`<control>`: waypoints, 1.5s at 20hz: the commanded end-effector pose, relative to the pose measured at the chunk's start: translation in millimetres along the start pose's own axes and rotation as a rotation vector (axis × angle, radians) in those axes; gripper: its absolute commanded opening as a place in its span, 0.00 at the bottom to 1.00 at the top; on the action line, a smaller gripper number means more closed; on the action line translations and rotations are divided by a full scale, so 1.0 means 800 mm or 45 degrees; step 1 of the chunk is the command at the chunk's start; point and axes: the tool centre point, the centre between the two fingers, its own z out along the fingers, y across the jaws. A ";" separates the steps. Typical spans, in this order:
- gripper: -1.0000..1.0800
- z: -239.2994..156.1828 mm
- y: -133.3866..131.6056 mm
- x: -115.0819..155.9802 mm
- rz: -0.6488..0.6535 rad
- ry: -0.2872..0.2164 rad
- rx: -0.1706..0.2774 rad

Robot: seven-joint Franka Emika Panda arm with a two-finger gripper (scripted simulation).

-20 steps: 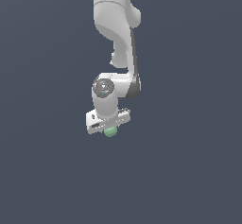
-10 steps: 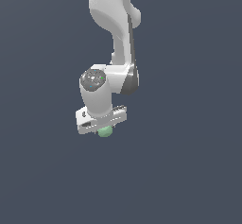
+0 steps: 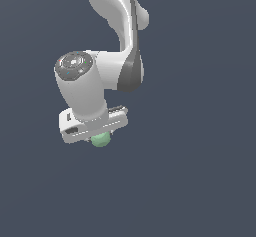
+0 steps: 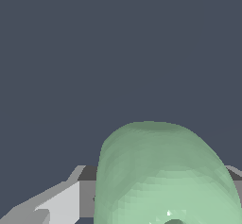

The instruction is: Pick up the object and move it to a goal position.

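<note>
The object (image 3: pixel 101 139) is a small pale mint-green rounded chunk. In the exterior view it pokes out just under the white gripper (image 3: pixel 98 134), whose body hides its upper part and the fingertips. In the wrist view the object (image 4: pixel 163 176) fills the near part of the picture, with a dimple at its near end. A grey-and-white finger (image 4: pixel 61 202) sits against one side of it and a sliver of the other finger shows on the far side. The gripper is shut on the object and holds it up in the air.
The white arm (image 3: pixel 117 26) reaches down from the top of the exterior view, with a round grey-capped joint (image 3: pixel 75 63) just above the gripper. Everything around is a plain dark blue-grey background with no other objects showing.
The arm has carried the gripper and the held object toward the exterior view's left and a little nearer the camera, so they look larger. The grip has not changed.
</note>
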 end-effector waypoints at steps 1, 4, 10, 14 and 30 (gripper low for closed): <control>0.00 -0.021 0.010 0.008 0.000 -0.001 0.001; 0.00 -0.043 0.021 0.016 0.000 -0.001 0.001; 0.00 -0.080 0.039 0.030 0.000 -0.001 0.001; 0.00 -0.099 0.049 0.038 0.000 -0.001 0.001; 0.00 -0.131 0.067 0.053 0.000 -0.001 0.001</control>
